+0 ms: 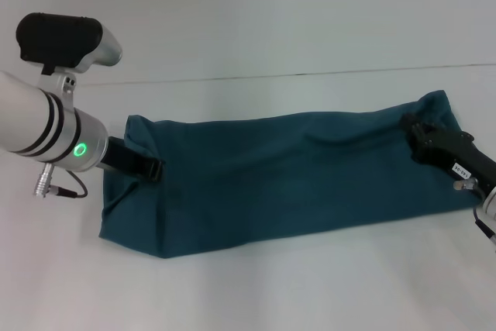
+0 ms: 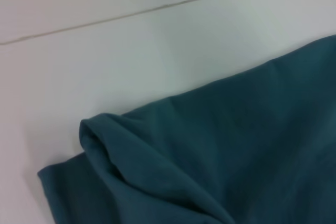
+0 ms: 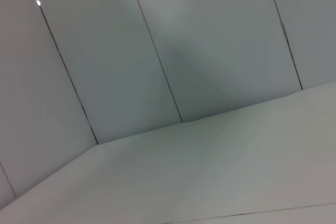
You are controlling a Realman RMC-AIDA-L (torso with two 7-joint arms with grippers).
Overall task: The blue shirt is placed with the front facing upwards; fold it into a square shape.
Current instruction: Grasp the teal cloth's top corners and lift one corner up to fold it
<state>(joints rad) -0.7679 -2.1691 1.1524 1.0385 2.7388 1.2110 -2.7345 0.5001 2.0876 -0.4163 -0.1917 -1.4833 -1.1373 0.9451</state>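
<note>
Legible text: none. One small white label with dark characters, too small to read, on the right gripper (image 1: 422, 139) at the right end of the blue shirt (image 1: 294, 176). Shirt shows no lettering.

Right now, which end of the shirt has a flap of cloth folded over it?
The left pincer's end of the shirt: a rolled flap overlaps there. The right pincer's end lies smoother.
</note>
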